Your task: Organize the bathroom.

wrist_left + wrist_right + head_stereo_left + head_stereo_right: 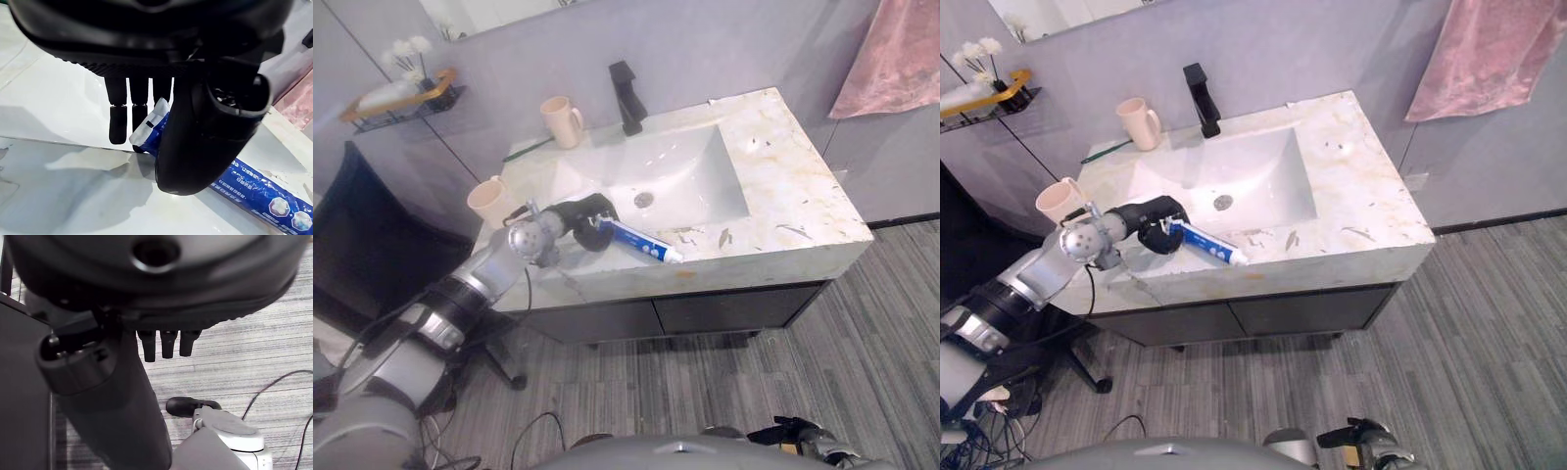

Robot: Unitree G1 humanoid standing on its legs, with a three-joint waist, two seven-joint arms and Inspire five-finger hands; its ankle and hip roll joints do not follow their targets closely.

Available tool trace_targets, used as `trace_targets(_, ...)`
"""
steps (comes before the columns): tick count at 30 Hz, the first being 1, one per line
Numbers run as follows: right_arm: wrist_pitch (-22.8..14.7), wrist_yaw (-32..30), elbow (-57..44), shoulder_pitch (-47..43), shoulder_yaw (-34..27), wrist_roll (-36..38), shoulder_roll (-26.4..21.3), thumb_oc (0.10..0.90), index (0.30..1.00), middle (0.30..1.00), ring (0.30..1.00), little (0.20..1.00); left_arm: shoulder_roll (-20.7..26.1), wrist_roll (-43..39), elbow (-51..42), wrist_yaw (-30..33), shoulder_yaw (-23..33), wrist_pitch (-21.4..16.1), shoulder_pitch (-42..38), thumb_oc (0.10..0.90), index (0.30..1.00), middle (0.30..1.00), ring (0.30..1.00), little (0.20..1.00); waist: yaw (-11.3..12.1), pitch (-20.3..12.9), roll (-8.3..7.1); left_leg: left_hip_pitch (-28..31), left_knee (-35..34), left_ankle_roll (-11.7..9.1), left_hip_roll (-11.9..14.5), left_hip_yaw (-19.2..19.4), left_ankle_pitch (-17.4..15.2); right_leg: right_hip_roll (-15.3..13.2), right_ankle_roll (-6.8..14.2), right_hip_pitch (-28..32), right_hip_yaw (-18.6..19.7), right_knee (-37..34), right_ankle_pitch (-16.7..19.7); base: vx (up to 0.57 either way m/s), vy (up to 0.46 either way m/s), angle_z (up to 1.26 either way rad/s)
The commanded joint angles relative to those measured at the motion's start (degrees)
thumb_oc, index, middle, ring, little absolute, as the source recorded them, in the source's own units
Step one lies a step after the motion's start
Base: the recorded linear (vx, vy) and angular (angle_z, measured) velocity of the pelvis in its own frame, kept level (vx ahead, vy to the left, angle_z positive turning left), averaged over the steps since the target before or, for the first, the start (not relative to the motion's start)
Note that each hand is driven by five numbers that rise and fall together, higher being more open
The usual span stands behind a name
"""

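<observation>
A blue and white toothpaste tube [639, 241] lies slanted on the marble counter [803, 211] at the basin's front left rim. My left hand [586, 217] is on the tube's flat end. In the left wrist view the thumb [195, 127] curls over the tube [259, 191] and the fingers [119, 120] reach down behind its crimped end, pinching it. A beige cup [490, 201] stands just left of that hand. A second beige cup [563, 121] stands at the back by the black faucet [626, 96]. My right hand [156, 279] hangs low over the floor with relaxed fingers [167, 343].
The white basin [680, 171] fills the counter's middle. A thin dark toothbrush [529, 149] lies at the back left. A wall shelf [401, 98] with flowers hangs at the left, a black chair [352, 235] stands below it, and a pink towel [891, 54] hangs at the right.
</observation>
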Motion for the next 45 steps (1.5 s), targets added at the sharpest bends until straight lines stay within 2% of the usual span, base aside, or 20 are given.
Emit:
trace_targets(1, -0.95, -0.31, 0.31, -0.63, -1.39, 0.52, -0.74, 0.8, 0.9, 0.9, 0.9, 0.9, 1.63, -4.43, -1.4, 1.35, 3.96, -2.82, -1.11, 0.4, 0.3, 0.3, 0.3, 0.3, 1.21, 1.0, -0.73, -7.66, 8.04, -1.58, -1.78, 1.18, -4.62, 3.12, 3.93, -1.36, 2.99, -1.53, -0.33, 0.0, 0.028, 0.03)
trace_targets(7, -0.45, -1.29, 0.96, -0.17, -3.68, 8.73, -0.59, 0.8, 0.9, 0.9, 0.9, 0.9, 1.47, -9.63, -2.42, 3.49, 5.33, -5.14, -0.97, 0.4, 0.3, 0.3, 0.3, 0.3, 1.05, 1.17, -1.04, -7.45, 7.66, -1.54, -1.92, 1.27, -4.78, 3.18, 3.97, -1.3, 3.23, -1.71, -0.14, 0.01, 0.027, 0.04)
trace_targets(11, -2.75, -1.69, 0.83, 1.65, -7.4, 13.82, -0.47, 0.8, 0.9, 0.9, 0.9, 0.9, 1.57, -15.81, -5.04, 6.05, 8.04, -7.0, -0.18, 0.4, 0.3, 0.3, 0.3, 0.3, 0.37, 1.34, -1.36, -6.56, 6.47, -1.3, -1.99, 1.64, -5.44, 3.2, 4.2, -1.37, 3.67, -1.89, 0.19, 0.01, 0.048, -0.07)
trace_targets(12, -5.57, -3.57, -0.29, 2.91, -9.49, 18.85, -0.47, 0.8, 0.9, 0.9, 0.9, 0.9, 1.52, -19.81, -6.9, 7.55, 10.11, -8.1, 0.2, 0.4, 0.3, 0.3, 0.3, 0.3, -0.14, 1.56, -1.78, -6.14, 5.98, -1.11, -2.12, 1.79, -5.91, 3.17, 4.32, -1.59, 3.93, -1.86, 0.45, -0.01, 0.051, -0.02)
trace_targets(14, -8.45, -4.85, -2.22, 4.13, -11.8, 22.5, -0.75, 0.8, 0.9, 0.9, 0.9, 0.9, 1.66, -23.48, -8.69, 7.97, 12.33, -8.87, 0.47, 0.4, 0.3, 0.3, 0.3, 0.3, -0.74, 1.88, -2.42, -5.62, 5.28, -0.93, -2.14, 1.97, -6.39, 3.18, 4.44, -1.83, 4.17, -1.86, 0.74, -0.03, 0.05, -0.1)
trace_targets(15, -9.81, -5.74, -3.31, 4.73, -12.79, 23.36, -0.84, 0.8, 0.9, 0.9, 0.9, 0.9, 1.68, -24.47, -9.38, 8.23, 13.23, -9.07, 0.51, 0.4, 0.3, 0.3, 0.3, 0.3, -1.06, 2.04, -2.72, -5.34, 4.93, -0.81, -2.17, 2.0, -6.63, 3.22, 4.48, -1.97, 4.29, -1.85, 0.85, -0.04, 0.038, -0.13)
trace_targets(17, -15.41, -9.73, -7.21, 6.14, -14.99, 23.21, -1.07, 0.8, 0.9, 0.9, 0.9, 0.9, 1.5, -27.52, -11.53, 8.47, 15.41, -8.76, 0.64, 0.4, 0.3, 0.3, 0.3, 0.3, -1.88, 2.48, -3.41, -4.53, 4.04, -0.56, -2.17, 2.09, -6.93, 3.36, 4.66, -2.35, 4.6, -1.84, 1.24, -0.04, 0.039, -0.02)
trace_targets(23, -24.76, -30.37, -23.81, 9.88, -19.92, 16.23, -0.52, 0.8, 0.9, 0.9, 0.9, 0.9, 0.54, -34.87, -16.52, 11.46, 19.08, -5.6, 0.16, 0.4, 0.3, 0.3, 0.3, 0.3, -4.98, 3.07, -3.81, -2.48, 1.04, 0.13, -2.53, 2.74, -6.99, 3.98, 5.21, -3.71, 6.09, -1.9, 1.93, -0.04, 0.089, -0.1)
trace_targets(27, -30.3, -49.58, -35.93, 11.91, -23.23, 3.48, 0.13, 0.8, 0.9, 0.9, 0.9, 0.9, -0.01, -39.36, -19.95, 16.27, 20.0, -1.63, -1.58, 0.4, 0.3, 0.3, 0.3, 0.3, -7.72, 2.88, -3.3, -0.6, -2.07, 0.74, -2.95, 3.36, -6.76, 4.28, 6.04, -4.82, 7.58, -2.02, 2.55, -0.02, 0.134, -0.16)
trace_targets(29, -32.52, -57.0, -39.52, 12.4, -24.84, -1.9, 0.36, 0.8, 0.9, 0.9, 0.9, 0.9, -0.09, -41.15, -20.62, 17.92, 20.35, -1.06, -2.02, 0.4, 0.3, 0.3, 0.3, 0.3, -8.37, 2.79, -2.98, 0.1, -3.17, 0.93, -3.09, 3.53, -6.64, 4.47, 6.28, -5.04, 8.07, -2.02, 2.63, 0.0, 0.107, -0.17)
trace_targets(31, -35.45, -65.92, -50.33, 12.86, -29.0, -9.01, 0.36, 0.8, 0.9, 0.9, 0.9, 0.9, 0.57, -46.08, -21.69, 21.7, 21.77, -1.13, -3.06, 0.4, 0.3, 0.3, 0.3, 0.3, -10.01, 2.53, -2.19, 1.4, -5.45, 1.24, -3.49, 3.99, -6.31, 4.86, 6.79, -5.5, 9.22, -2.33, 3.0, 0.01, 0.157, -0.23)
trace_targets(32, -36.32, -66.16, -52.67, 12.71, -29.94, -9.67, 0.32, 0.8, 0.9, 0.9, 0.9, 0.9, 0.71, -46.79, -21.68, 22.27, 22.16, -1.28, -3.23, 0.4, 0.3, 0.3, 0.3, 0.3, -10.28, 2.48, -2.09, 1.57, -5.77, 1.28, -3.54, 4.1, -6.24, 4.9, 6.86, -5.54, 9.35, -2.37, 3.04, 0.01, 0.123, -0.24)
trace_targets(33, -39.22, -66.36, -55.71, 12.5, -31.38, -11.13, 0.24, 0.8, 0.9, 0.9, 0.9, 0.9, 0.85, -47.73, -21.55, 23.09, 22.74, -1.43, -3.55, 0.4, 0.3, 0.3, 0.3, 0.3, -10.62, 2.44, -1.94, 1.82, -6.21, 1.33, -3.61, 4.28, -6.15, 4.92, 6.98, -5.56, 9.48, -2.39, 3.11, 0.02, 0.1, -0.21)
trace_targets(34, -36.89, -66.42, -63.71, 12.13, -33.69, -17.11, -1.69, 0.8, 0.9, 0.9, 0.9, 0.9, 1.51, -49.95, -21.84, 24.33, 23.96, -0.98, -4.04, 0.4, 0.3, 0.3, 0.3, 0.3, -11.0, 2.36, -1.71, 2.12, -6.78, 1.46, -3.78, 4.27, -6.1, 5.17, 7.0, -5.74, 10.04, -2.2, 3.0, 0.02, 0.099, -0.18)
trace_targets(35, -36.27, -65.41, -66.95, 11.76, -34.56, -19.0, -2.97, 0.8, 0.9, 0.9, 0.9, 0.9, 1.85, -50.96, -21.81, 24.79, 24.51, -0.66, -4.32, 0.4, 0.3, 0.3, 0.3, 0.3, -11.16, 2.28, -1.72, 2.18, -6.94, 1.54, -3.85, 4.24, -6.12, 5.2, 7.02, -5.8, 10.15, -2.14, 2.95, 0.04, 0.119, -0.18)
trace_targets(38, -36.59, -60.77, -79.13, 9.66, -38.53, -25.3, -9.23, 0.8, 0.9, 0.9, 0.9, 0.9, 4.13, -56.31, -23.12, 28.53, 26.21, 0.26, -5.33, 0.4, 0.3, 0.3, 0.3, 0.3, -11.28, 1.92, -1.53, 2.51, -7.88, 1.83, -4.12, 4.3, -6.07, 5.26, 7.28, -5.88, 10.33, -2.19, 2.79, 0.01, 0.095, -0.25)
trace_targets(40, -37.45, -55.29, -85.72, 5.8, -40.58, -21.08, -15.56, 0.8, 0.9, 0.9, 0.9, 0.9, 5.62, -59.7, -24.17, 30.26, 27.28, 1.52, -5.93, 0.4, 0.3, 0.3, 0.3, 0.3, -10.38, 1.26, -1.78, 2.6, -8.46, 1.96, -4.14, 4.23, -6.01, 5.25, 7.44, -5.78, 10.1, -2.35, 2.57, 0.02, 0.04, -0.21)
trace_targets(42, -39.16, -50.27, -90.47, 0.22, -39.46, -18.02, -20.1, 0.8, 0.9, 0.9, 0.9, 0.9, 5.98, -63.06, -25.35, 32.32, 27.08, 2.31, -6.73, 0.4, 0.3, 0.3, 0.3, 0.3, -8.78, 0.54, -2.05, 2.79, -8.79, 2.14, -4.22, 3.77, -6.34, 5.19, 7.48, -5.36, 9.76, -2.45, 1.93, 0.02, 0.014, -0.04)
trace_targets(43, -41.09, -48.3, -91.32, -0.66, -38.97, -16.53, -20.48, 0.8, 0.9, 0.9, 0.9, 0.9, 6.04, -63.63, -25.54, 32.83, 27.2, 2.39, -6.86, 0.4, 0.3, 0.3, 0.3, 0.3, -8.61, 0.59, -2.13, 2.58, -8.74, 2.14, -4.19, 3.85, -6.03, 5.19, 7.39, -5.55, 9.74, -2.41, 2.24, 0.0, 0.0, 0.0)
trace_targets(45, -39.61, -41.2, -95.27, -6.4, -35.0, -12.05, -22.1, 0.8, 0.9, 0.9, 0.9, 0.9, 5.32, -65.62, -26.29, 34.44, 26.88, 2.52, -7.42, 0.4, 0.3, 0.3, 0.3, 0.3, -7.16, 0.02, -2.35, 2.74, -9.09, 2.19, -4.19, 3.3, -6.26, 5.16, 7.36, -5.22, 9.57, -2.62, 1.71, -0.01, 0.008, 0.08)
